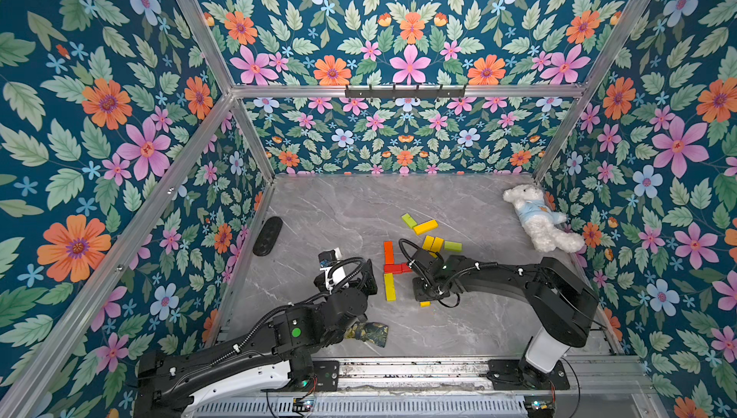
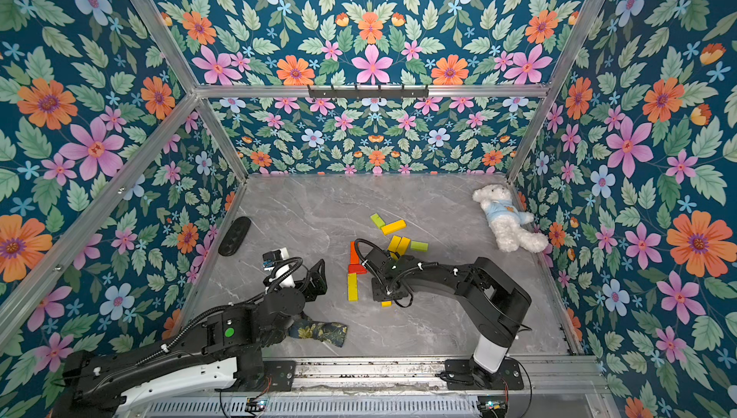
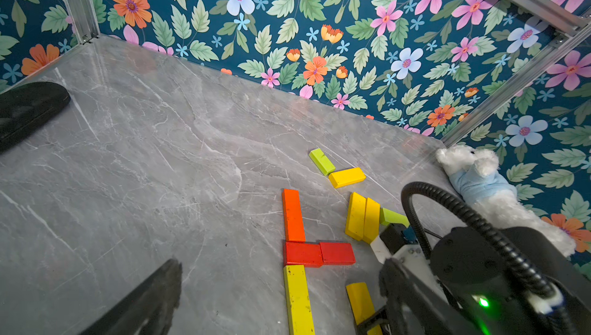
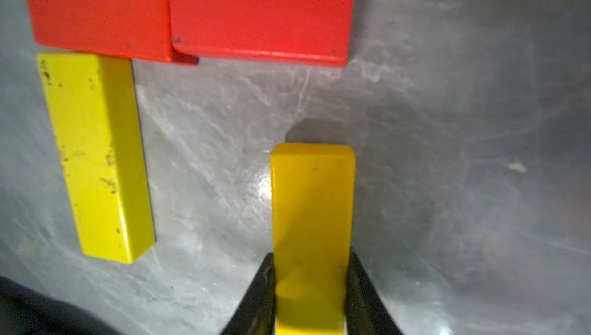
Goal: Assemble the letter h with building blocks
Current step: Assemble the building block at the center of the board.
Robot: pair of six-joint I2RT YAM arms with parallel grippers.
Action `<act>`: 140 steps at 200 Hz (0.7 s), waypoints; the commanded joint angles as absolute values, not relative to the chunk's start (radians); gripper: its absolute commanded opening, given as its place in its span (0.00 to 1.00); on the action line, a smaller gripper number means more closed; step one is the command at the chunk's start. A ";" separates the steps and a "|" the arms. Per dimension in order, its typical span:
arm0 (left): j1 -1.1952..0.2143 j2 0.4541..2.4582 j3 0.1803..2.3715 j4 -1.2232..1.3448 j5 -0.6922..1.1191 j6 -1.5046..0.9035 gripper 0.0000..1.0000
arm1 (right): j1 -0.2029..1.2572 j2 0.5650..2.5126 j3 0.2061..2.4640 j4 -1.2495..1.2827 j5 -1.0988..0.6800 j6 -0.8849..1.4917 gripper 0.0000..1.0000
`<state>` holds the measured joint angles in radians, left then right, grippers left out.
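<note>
An orange block (image 1: pixel 388 252), two red blocks (image 1: pixel 397 268) side by side and a long yellow block (image 1: pixel 390 286) lie joined on the grey table. The orange and yellow ones form one straight line, and the red pair sticks out to the right. My right gripper (image 4: pixel 311 263) is shut on another yellow block (image 4: pixel 311 208). That block is parallel to the long yellow one, with its end a short gap below the outer red block (image 4: pixel 262 10). My left gripper (image 1: pixel 351 274) hangs open and empty just left of the shape. Green, amber and yellow blocks (image 1: pixel 432 243) lie loose behind.
A white plush bear (image 1: pixel 538 216) lies at the back right by the wall. A black oval pad (image 1: pixel 267 235) sits against the left wall. A dark floral cloth (image 1: pixel 369 333) lies under my left arm near the front rail. Flowered walls enclose the table.
</note>
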<state>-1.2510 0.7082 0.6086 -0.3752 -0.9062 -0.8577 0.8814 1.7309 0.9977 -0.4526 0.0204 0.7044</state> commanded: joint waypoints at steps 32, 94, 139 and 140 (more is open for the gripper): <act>-1.252 0.685 0.609 -0.388 -0.926 -0.867 0.99 | 0.868 1.776 1.050 -0.489 0.009 0.724 0.27; -1.251 0.683 0.609 -0.390 -0.930 -0.861 0.99 | 0.854 1.781 1.060 -0.511 0.021 0.741 0.27; -1.252 0.672 0.605 -0.394 -0.937 -0.865 0.99 | 0.854 1.797 1.073 -0.508 0.016 0.742 0.27; -1.252 0.672 0.606 -0.395 -0.937 -0.865 0.99 | 0.853 1.797 1.073 -0.508 0.017 0.742 0.27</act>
